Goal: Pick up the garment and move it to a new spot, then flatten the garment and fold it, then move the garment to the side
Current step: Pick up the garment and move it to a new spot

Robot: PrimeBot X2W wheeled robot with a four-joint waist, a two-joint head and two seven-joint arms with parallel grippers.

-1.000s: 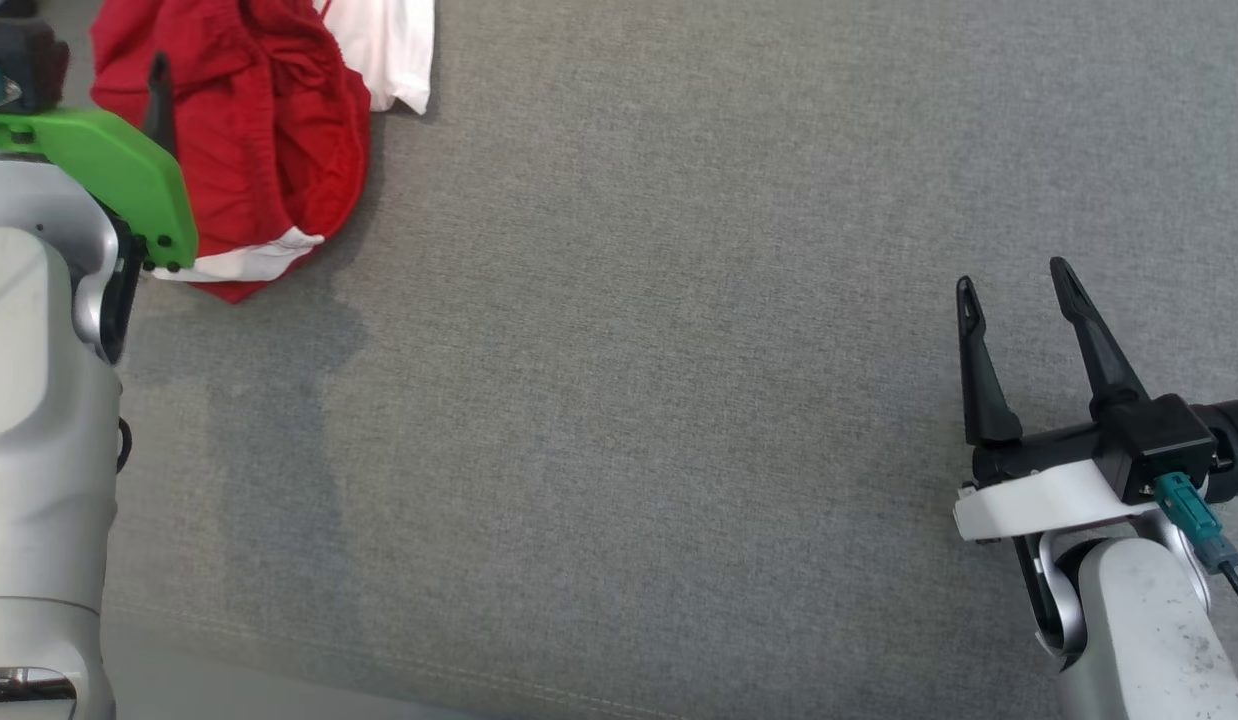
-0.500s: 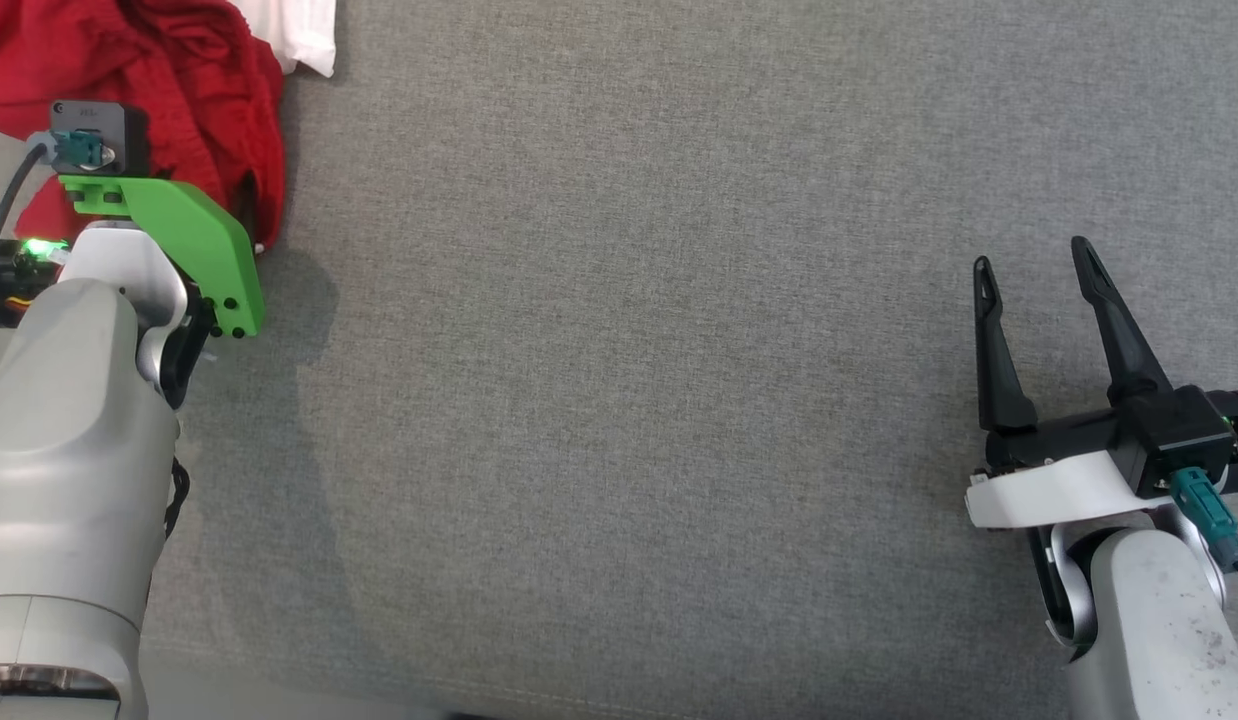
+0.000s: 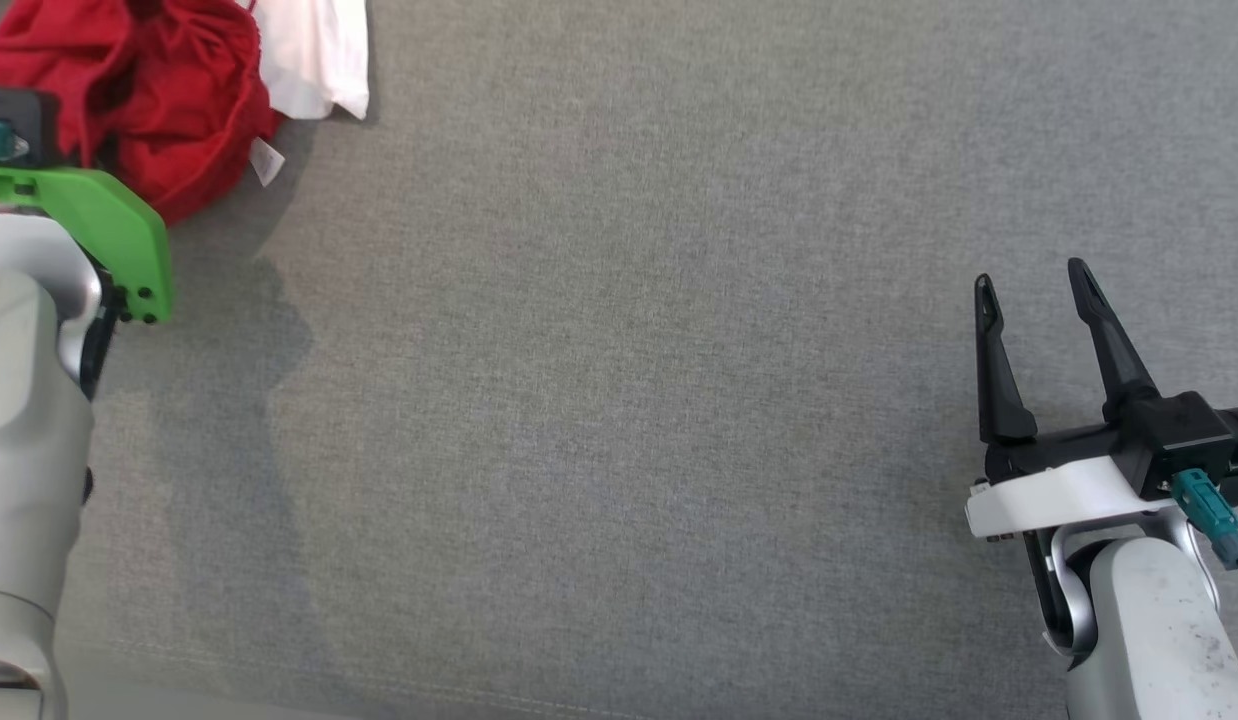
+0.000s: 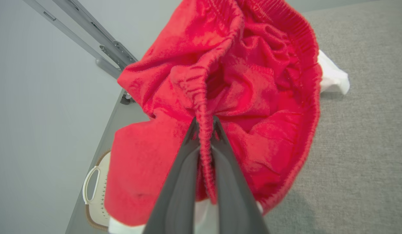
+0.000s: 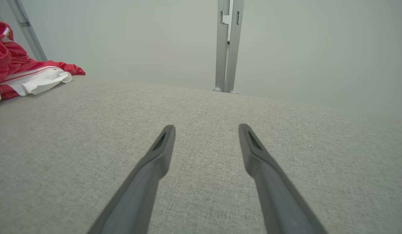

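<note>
A crumpled red garment (image 3: 179, 110) is seen at the far left corner of the grey surface (image 3: 619, 400), bunched upward because its elastic waistband is pinched tight in the left gripper (image 4: 205, 121), seemingly for carrying to a new spot. The right gripper (image 3: 1029, 285) is held spread and empty, well apart over bare surface. Compared with half a second earlier, the cloth is gathered tighter and a white label (image 3: 266, 160) is exposed.

We see a red garment (image 3: 179, 100) with a white part in the upper left. The surface (image 3: 619, 400) is plain grey. Our right gripper (image 3: 1029, 277) is black.
</note>
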